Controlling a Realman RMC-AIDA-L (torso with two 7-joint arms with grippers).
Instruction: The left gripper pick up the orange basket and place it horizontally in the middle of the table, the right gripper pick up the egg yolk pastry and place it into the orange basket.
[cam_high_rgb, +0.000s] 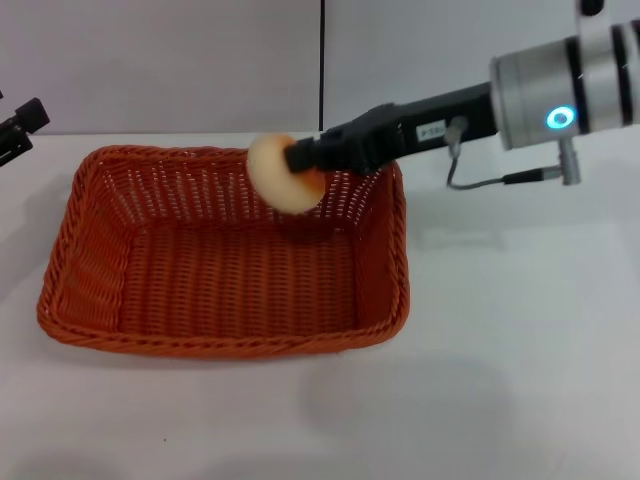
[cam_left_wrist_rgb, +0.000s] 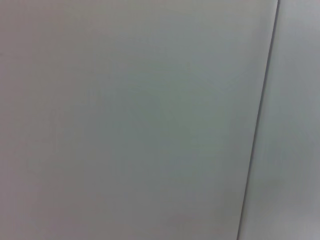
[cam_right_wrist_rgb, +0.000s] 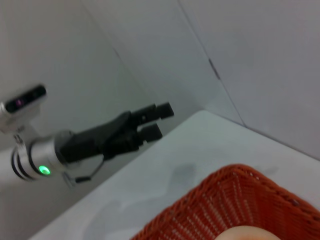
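Observation:
The orange basket (cam_high_rgb: 220, 345) lies lengthwise on the white table (cam_high_rgb: 510, 350), left of centre. My right gripper (cam_high_rgb: 300, 165) reaches in from the right and is shut on the egg yolk pastry (cam_high_rgb: 272, 178). It holds the pastry in the air over the basket's far right part, tilted on its side. My left gripper (cam_high_rgb: 18, 132) is pulled back at the far left edge, away from the basket. In the right wrist view the left gripper (cam_right_wrist_rgb: 156, 120) stands open and holds nothing, and the basket's rim (cam_right_wrist_rgb: 235, 172) and a sliver of the pastry (cam_right_wrist_rgb: 250, 234) show.
A grey wall with a dark vertical seam (cam_high_rgb: 322, 60) runs behind the table. The left wrist view shows only this wall and seam (cam_left_wrist_rgb: 260, 120). A thin cable (cam_high_rgb: 480, 183) hangs under the right arm.

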